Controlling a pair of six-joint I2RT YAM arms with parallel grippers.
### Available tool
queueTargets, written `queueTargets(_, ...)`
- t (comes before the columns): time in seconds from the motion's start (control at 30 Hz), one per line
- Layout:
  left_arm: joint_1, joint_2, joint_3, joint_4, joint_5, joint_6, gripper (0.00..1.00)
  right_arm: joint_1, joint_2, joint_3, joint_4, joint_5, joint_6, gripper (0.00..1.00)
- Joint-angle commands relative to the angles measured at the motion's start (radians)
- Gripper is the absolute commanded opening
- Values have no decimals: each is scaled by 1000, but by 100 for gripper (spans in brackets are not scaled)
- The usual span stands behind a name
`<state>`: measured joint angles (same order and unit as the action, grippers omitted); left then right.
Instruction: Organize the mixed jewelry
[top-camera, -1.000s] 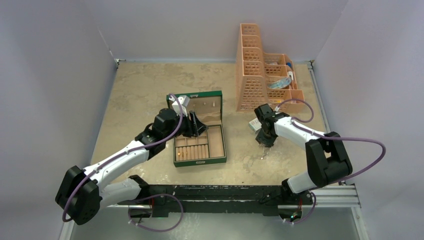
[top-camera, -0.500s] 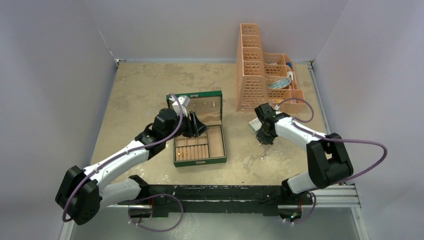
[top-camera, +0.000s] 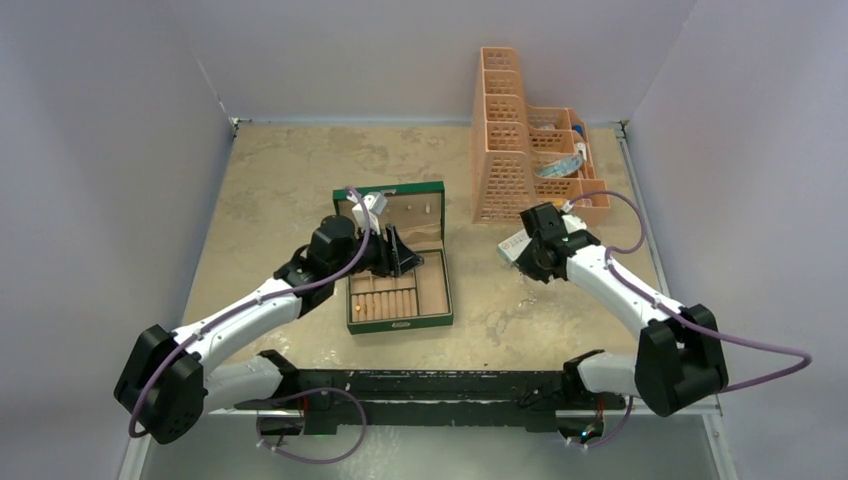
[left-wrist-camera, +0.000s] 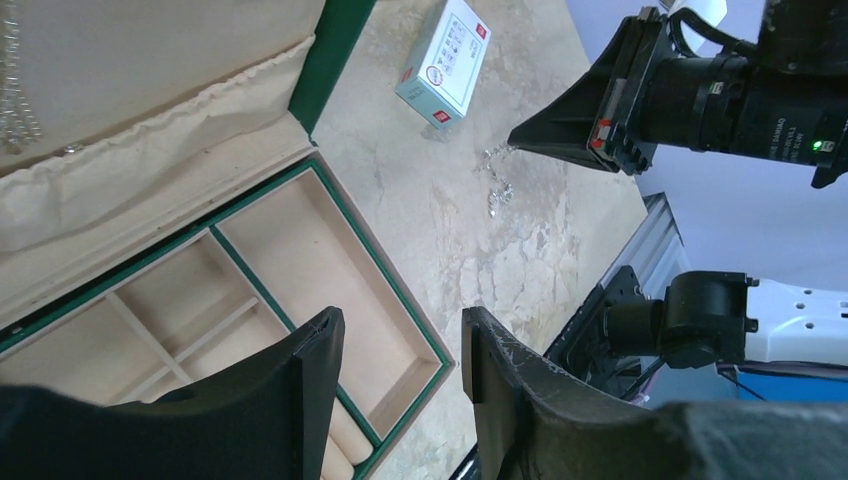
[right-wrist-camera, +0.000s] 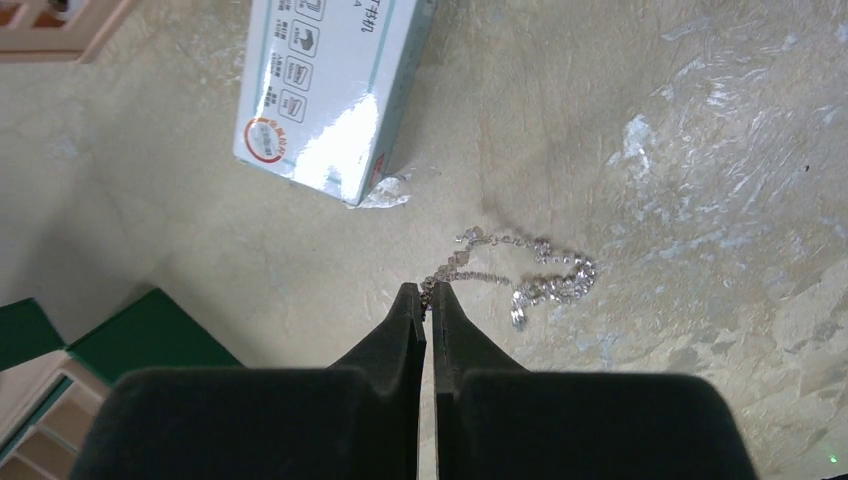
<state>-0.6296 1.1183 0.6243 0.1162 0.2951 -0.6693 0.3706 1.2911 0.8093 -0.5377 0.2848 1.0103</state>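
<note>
right claw (right-wrist-camera: 428, 291) pinched on silvery chain (right-wrist-camera: 548, 276) end, left claw (left-wrist-camera: 400, 328) parted over green box (left-wrist-camera: 331, 60)

Light is bright, soft and even; shadows are faint. Glare whitens one side of the box (right-wrist-camera: 325, 90). Wrist views blur their own near fingers (left-wrist-camera: 312, 400); the table (right-wrist-camera: 700, 150) is sharp.
</note>
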Motion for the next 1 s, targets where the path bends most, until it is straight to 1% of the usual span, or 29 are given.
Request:
queueTargets(0.0, -4, 25, 42, 82, 68, -9, 46, -4, -72, 8, -6, -9, 41, 0)
queueTargets(0.13, -5, 50, 61, 85, 85, -21, 46, -4, -133, 20, 15, -57, 19, 0)
queueTargets(0.33, -1, 71, 103, 63, 65, -65, 46, -3, -154, 66, 87, -183, -139, 0)
queueTargets(0.47, 11, 85, 154, 23, 51, -86, 46, -3, -152, 140, 108, -204, -255, 0)
queueTargets(0.6, 21, 98, 187, 21, 64, -90, 46, -4, -144, 226, 124, -314, -357, 0)
queueTargets(0.73, 28, 105, 199, 61, 125, -88, 46, -4, -141, 291, 155, -456, -441, 0)
queueTargets(0.9, 28, 113, 183, 138, 156, -64, 46, -2, -128, 356, 183, -564, -467, 0)
queueTargets(0.97, 28, 119, 176, 166, 148, -33, 45, -2, -124, 367, 213, -636, -460, 0)
